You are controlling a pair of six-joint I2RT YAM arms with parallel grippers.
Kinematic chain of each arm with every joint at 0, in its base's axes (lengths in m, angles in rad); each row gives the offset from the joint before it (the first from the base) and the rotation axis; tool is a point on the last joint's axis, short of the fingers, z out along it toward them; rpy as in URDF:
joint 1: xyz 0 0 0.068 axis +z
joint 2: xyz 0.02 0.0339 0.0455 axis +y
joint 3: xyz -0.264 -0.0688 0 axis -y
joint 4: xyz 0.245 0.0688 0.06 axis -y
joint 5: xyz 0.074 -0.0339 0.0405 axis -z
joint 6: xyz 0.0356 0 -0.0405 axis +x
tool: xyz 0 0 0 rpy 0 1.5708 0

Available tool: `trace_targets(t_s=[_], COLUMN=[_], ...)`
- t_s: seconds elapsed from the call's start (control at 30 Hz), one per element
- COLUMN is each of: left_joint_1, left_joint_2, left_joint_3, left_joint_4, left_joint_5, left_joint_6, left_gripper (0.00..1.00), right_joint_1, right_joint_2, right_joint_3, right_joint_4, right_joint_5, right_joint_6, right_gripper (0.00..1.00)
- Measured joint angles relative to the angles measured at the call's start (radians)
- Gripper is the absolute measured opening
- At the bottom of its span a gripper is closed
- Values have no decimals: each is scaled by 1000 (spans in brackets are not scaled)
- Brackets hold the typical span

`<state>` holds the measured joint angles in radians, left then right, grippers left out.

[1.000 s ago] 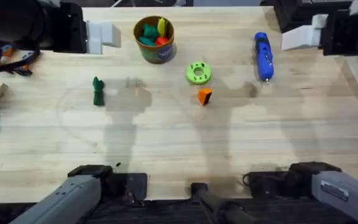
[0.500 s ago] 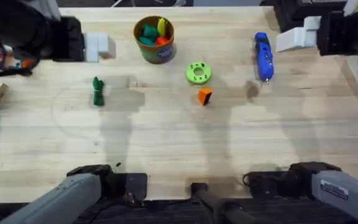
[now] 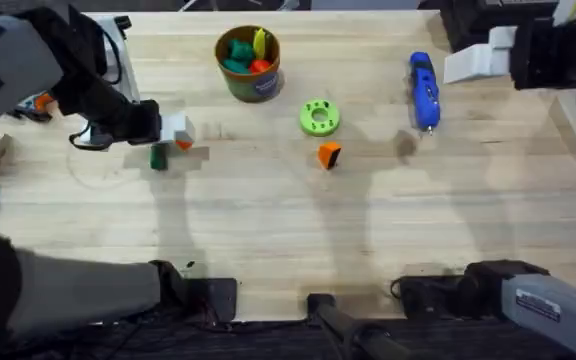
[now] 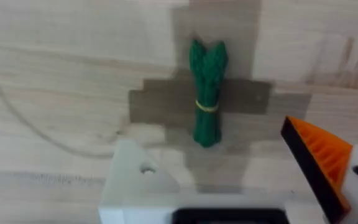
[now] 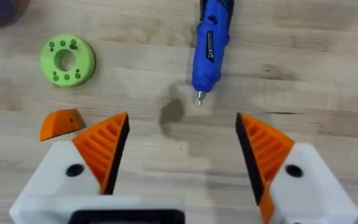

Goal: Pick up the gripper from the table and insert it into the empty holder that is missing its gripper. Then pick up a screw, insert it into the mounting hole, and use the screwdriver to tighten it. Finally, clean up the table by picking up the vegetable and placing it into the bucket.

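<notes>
A: Eyes on the gripper [image 3: 329, 155], the little orange wedge with a black face: it lies loose on the wooden table [image 3: 368, 250], near the middle, just below the lime green disc [image 3: 319, 117]. Nothing touches it.

B: And the holder [image 4: 138, 183]? On the left wrist camera one finger of the left gripper [image 3: 173, 135] is a plain white block with a bare hole, while its partner carries an orange ribbed pad. The two stand apart, holding nothing.

A: That left gripper hangs right over the vegetable [image 3: 157, 156], the dark green bundle with a yellow band round its middle. From the wrist view the vegetable lies flat on the wood between the two fingers, inside their shadow.

B: Over to the right side. The screwdriver [image 3: 423, 90] lies blue and long, well right of the disc, its metal tip pointing toward the near edge.

A: The right gripper [image 5: 182, 152] is up by the far right corner, both orange pads spread wide, nothing between them. Its wrist camera catches the screwdriver tip, the disc and the wedge.

B: The bucket [image 3: 249, 62] stands at the far edge, left of the disc, holding teal, orange and yellow toy pieces.
</notes>
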<state>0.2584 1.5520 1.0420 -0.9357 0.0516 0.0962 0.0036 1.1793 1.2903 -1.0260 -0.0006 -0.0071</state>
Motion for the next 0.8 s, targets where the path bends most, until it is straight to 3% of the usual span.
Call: trace_targets(t_s=[0.23, 0.4, 0.43, 0.57, 0.63, 0.67, 0.8], left_joint_1=[38, 44, 44, 43, 42, 42, 47], left_joint_2=[115, 151, 150, 148, 146, 146, 148], left_joint_3=[0, 0, 0, 1, 1, 1, 1], left_joint_4=[114, 129, 132, 133, 132, 132, 124], left_joint_5=[21, 35, 42, 69, 74, 75, 57], left_joint_6=[52, 61, 63, 65, 72, 75, 80], left_gripper=[985, 988, 742, 101, 11, 30, 668], right_joint_1=[0, 0, 0, 0, 0, 0, 0], right_joint_2=[0, 0, 0, 0, 0, 0, 0], right_joint_3=[0, 0, 0, 0, 0, 0, 0], right_joint_4=[0, 0, 0, 0, 0, 0, 0], right_joint_5=[0, 0, 0, 0, 0, 0, 0], right_joint_6=[0, 0, 0, 0, 0, 0, 0], right_gripper=[991, 991, 992, 992, 992, 992, 992])
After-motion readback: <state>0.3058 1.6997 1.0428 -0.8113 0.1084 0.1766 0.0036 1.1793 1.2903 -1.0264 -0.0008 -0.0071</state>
